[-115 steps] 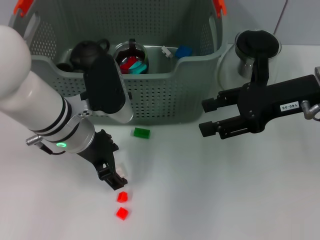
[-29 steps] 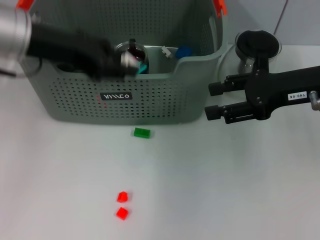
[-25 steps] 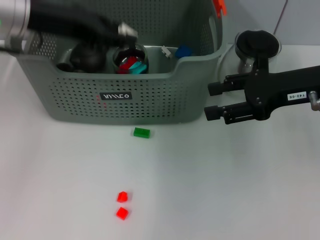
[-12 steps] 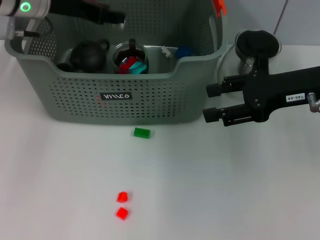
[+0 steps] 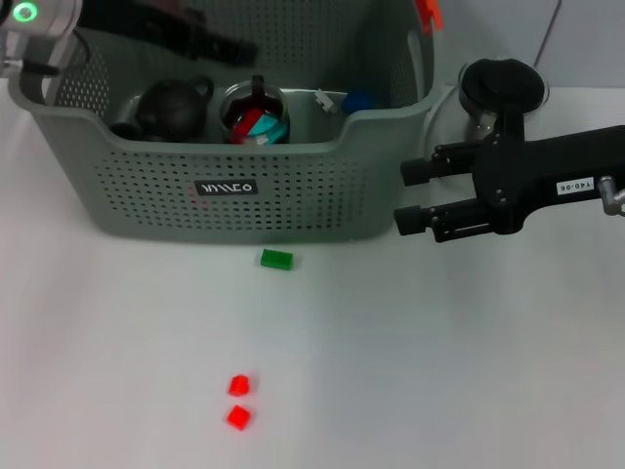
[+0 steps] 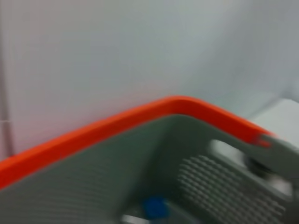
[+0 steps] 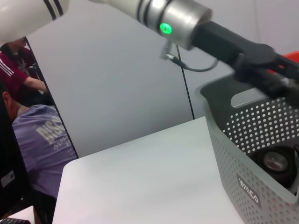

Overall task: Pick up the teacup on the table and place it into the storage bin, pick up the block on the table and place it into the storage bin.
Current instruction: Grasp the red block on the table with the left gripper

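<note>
I have the left gripper [image 5: 234, 44] above the back of the large grey perforated plastic storage bin [image 5: 312, 195]; its fingers are open and hold nothing. The right gripper [image 5: 408, 195] hovers just beside the bin's right wall, fingers apart and empty. The small green block [image 5: 276, 259] lies on the white table [image 5: 439, 371] before the bin, two small red blocks [image 5: 237, 401] nearer me; approaching too close to the wall could probably nudge the green one.

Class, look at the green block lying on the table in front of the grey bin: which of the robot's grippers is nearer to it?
Right. The right gripper hangs beside the storage bin's right end, to the right of the green block. The left gripper is over the bin's back, farther off.
</note>
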